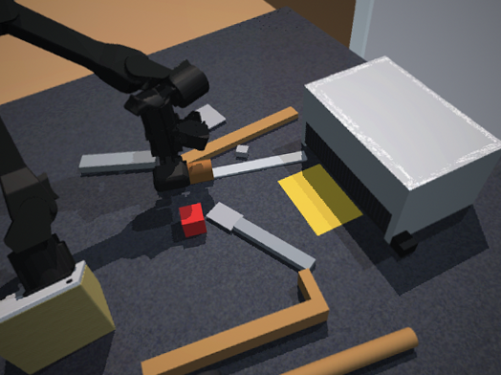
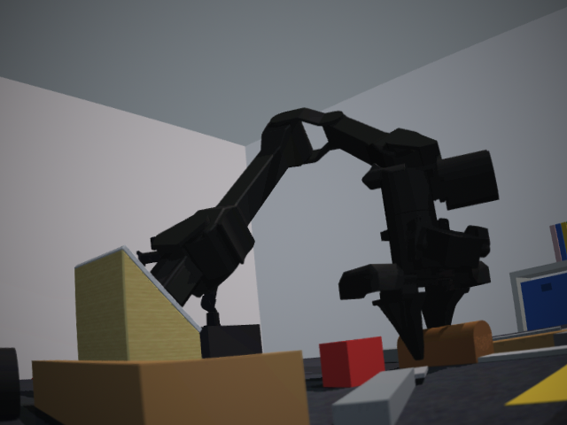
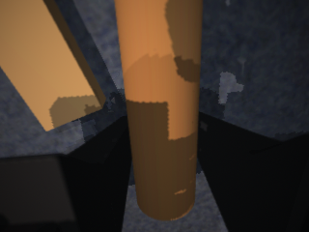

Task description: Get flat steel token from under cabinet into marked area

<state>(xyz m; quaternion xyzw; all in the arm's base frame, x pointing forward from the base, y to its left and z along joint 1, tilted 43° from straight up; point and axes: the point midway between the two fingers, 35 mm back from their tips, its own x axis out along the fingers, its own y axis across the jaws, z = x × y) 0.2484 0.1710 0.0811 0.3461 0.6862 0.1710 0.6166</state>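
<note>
My gripper is shut on the round orange handle of a tool, low over the table. The tool's long thin metal blade points at the cabinet. Its tip is by the far end of the cabinet's front; whether it reaches underneath is unclear. The dark vent slots run along the bottom of that front. The yellow marked area lies in front, with no token on it. I cannot make out the token in any view.
A red cube and a grey flat-headed tool lie nearer the top camera. Beyond them are an L-shaped wooden bar and a mallet. A wooden bar, grey bar and small white block lie behind the blade.
</note>
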